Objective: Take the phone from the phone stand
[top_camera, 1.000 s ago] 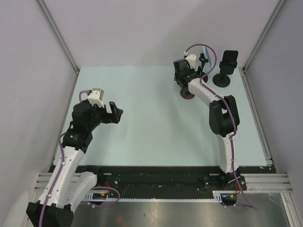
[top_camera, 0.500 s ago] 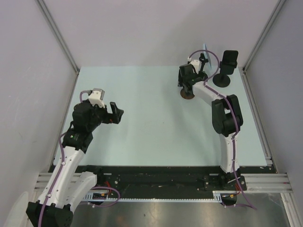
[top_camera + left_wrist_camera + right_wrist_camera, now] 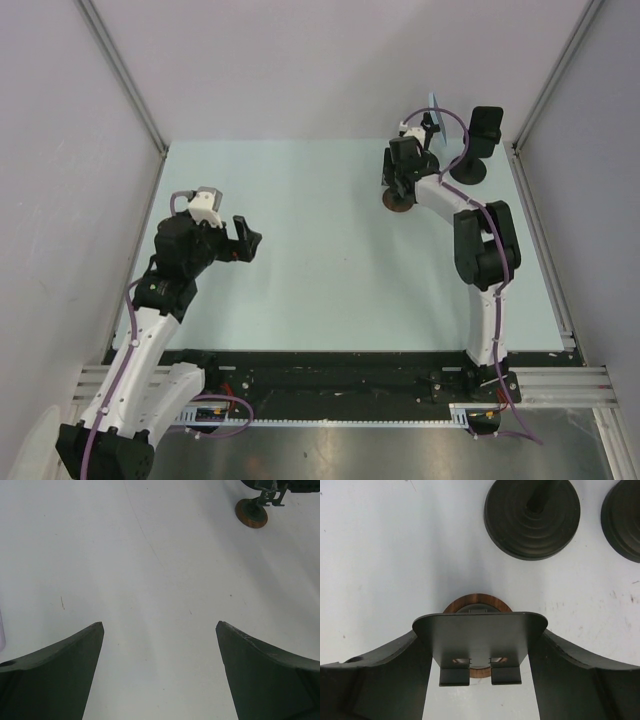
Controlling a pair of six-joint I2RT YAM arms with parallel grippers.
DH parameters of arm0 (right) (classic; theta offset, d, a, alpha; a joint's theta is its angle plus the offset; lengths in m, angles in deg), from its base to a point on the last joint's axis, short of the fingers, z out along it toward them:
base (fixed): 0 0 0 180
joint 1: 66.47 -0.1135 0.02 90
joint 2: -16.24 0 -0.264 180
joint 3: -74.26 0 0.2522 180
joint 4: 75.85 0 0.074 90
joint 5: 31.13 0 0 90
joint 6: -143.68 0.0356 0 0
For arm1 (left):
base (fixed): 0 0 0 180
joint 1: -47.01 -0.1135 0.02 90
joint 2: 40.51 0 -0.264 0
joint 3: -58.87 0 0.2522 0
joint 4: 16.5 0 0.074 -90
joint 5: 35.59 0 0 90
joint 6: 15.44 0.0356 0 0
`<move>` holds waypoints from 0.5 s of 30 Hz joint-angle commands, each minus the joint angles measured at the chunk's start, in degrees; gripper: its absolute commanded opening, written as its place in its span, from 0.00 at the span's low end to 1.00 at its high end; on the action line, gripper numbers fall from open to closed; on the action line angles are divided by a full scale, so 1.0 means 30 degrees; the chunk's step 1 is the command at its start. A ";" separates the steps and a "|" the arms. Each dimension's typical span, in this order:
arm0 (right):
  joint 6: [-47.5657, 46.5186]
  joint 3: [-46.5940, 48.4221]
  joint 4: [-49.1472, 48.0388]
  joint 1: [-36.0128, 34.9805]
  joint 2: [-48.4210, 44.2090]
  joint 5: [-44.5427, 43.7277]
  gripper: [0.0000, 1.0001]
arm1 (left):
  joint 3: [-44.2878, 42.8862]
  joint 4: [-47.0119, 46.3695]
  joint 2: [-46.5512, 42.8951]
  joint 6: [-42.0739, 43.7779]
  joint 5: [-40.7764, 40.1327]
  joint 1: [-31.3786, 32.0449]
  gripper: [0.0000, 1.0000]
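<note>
A thin light-blue phone (image 3: 432,108) stands edge-on at the back right, behind my right wrist; what holds it is hidden. My right gripper (image 3: 399,186) points down over a phone stand with a round wooden base (image 3: 398,203). In the right wrist view its fingers (image 3: 385,680) flank that stand's black backplate (image 3: 480,637), which has two hooks and no phone on it. The right gripper (image 3: 480,630) has closed on this backplate. My left gripper (image 3: 248,238) hovers open and empty over the mat at the left (image 3: 160,630).
A black stand with a black clamp head (image 3: 487,123) and a round base (image 3: 467,170) is at the far right corner. Two black round bases (image 3: 532,517) (image 3: 622,522) lie just beyond the wooden-base stand. Walls enclose the table on both sides and at the back.
My right gripper has come down a little over the wooden-base stand. The phone and my left arm have not moved.
</note>
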 commanded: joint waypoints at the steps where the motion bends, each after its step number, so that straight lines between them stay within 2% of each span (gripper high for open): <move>1: -0.0968 -0.0817 -0.0727 0.0125 -0.2496 0.0307 0.53 | 0.0155 -0.0161 -0.0181 0.0436 0.0032 0.0124 1.00; 2: -0.1232 -0.1457 -0.0785 0.0125 -0.2818 0.0424 0.45 | 0.0155 -0.0161 -0.0239 0.0436 0.0032 0.0153 1.00; 7: -0.2550 -0.3774 -0.0348 0.0358 -0.5660 0.0951 0.36 | 0.0097 -0.0131 -0.0474 0.0261 0.0033 0.0124 1.00; 12: -0.5120 -0.6522 0.0503 0.1441 -0.8033 0.2794 0.32 | 0.0126 -0.0131 -0.1233 0.0201 -0.0142 0.0416 1.00; 15: -0.5453 -0.8311 0.0415 0.3196 -0.9556 0.5341 0.31 | 0.0126 -0.0131 -0.1703 0.0376 -0.0961 0.0942 1.00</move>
